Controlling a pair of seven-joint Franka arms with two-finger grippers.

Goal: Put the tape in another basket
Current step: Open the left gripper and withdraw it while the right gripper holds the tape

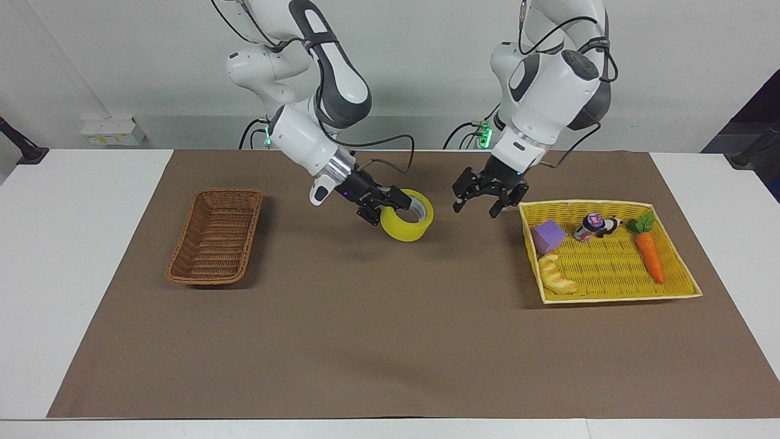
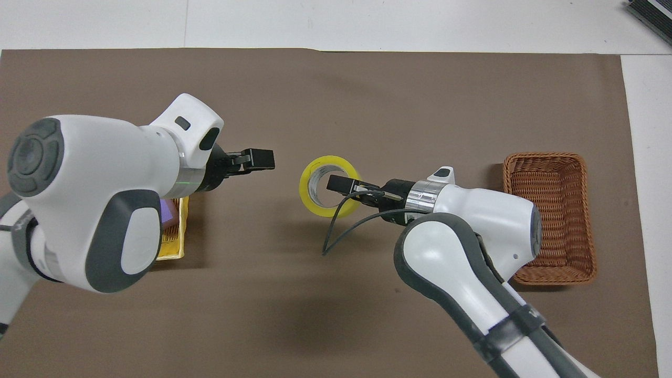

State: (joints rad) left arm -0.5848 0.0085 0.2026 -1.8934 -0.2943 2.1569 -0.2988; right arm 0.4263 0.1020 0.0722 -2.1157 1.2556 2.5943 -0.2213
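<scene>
The right tool (image 1: 386,207) grips the tape (image 1: 407,224) by its wall, one finger inside the pale core and the other on the yellow outside, and holds the roll tilted in the air over the brown mat (image 1: 390,341) at the middle of the bench (image 1: 61,256). In the overhead view the same tool (image 2: 344,185) reaches into the ring of the tape (image 2: 315,202).

The left tool (image 1: 489,198) hangs with its fingers spread and nothing between them, apart from the tape, over the mat just beside the rim of the yellow tray (image 1: 615,297) that is nearest the right arm's end. From above, this tool (image 2: 258,159) shows clear of the roll.

The basket (image 1: 216,244) lies toward the right arm's end of the bench, well apart from the right tool, and nothing is in it; the overhead view shows its bare woven floor (image 2: 548,210).

The yellow tray, at the left arm's end, holds a purple block (image 1: 548,236), a bread piece (image 1: 557,277), a small can (image 1: 590,227) with a small black-and-white figure (image 1: 609,225) beside it, and a carrot (image 1: 649,253).
</scene>
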